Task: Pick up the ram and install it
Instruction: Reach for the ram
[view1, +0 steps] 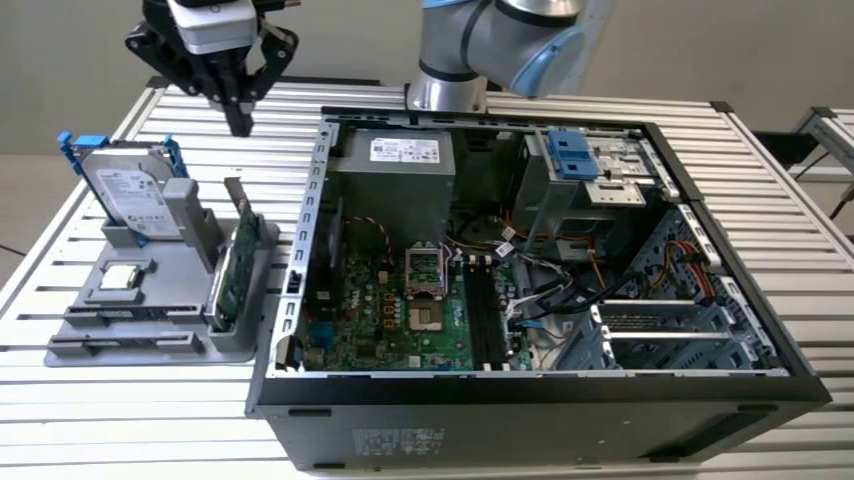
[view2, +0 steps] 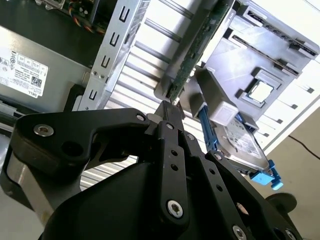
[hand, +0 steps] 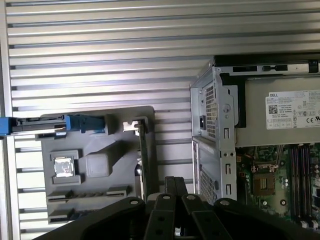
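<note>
Nearest in the exterior view: open computer case (view1: 534, 405) on the slatted table (view1: 107, 420). At the exterior view's left, grey holder (view1: 134, 355) with the ram (view1: 230, 275) standing on edge in its slot, untouched, near the hard drive (view1: 134, 190). Farthest back: gripper (view1: 240, 125) hanging above the holder, well clear of the ram, fingers pressed together, nothing between them.

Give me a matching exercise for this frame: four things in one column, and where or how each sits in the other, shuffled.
1 hard drive
2 hand
3 square chip
4 power supply

A lying flat in the gray holder
B inside the computer case
C standing upright in the gray holder
D in the air above the table, shut, empty

Pairs: 1-C, 2-D, 3-A, 4-B
</note>
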